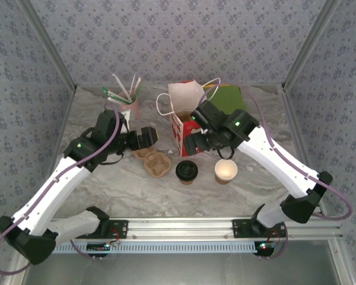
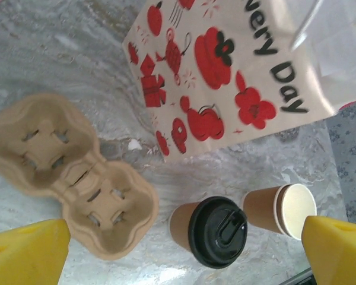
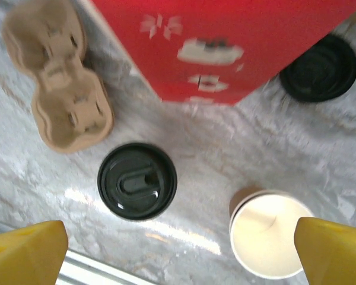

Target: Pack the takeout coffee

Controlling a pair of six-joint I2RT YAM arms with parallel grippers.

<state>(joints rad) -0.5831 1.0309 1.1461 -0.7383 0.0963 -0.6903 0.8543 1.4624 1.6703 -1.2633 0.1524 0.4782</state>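
Seemingly empty, left fingers and right fingers gape wide, tips cropped.

pulp cup carrier, printed paper bag, lidless cup, loose black lid

one brown paper cup with round black plastic lid; one lidless brown paper cup, cream inside; one tan moulded-pulp two-cup carrier; one red-printed paper bag; one loose round black lid.
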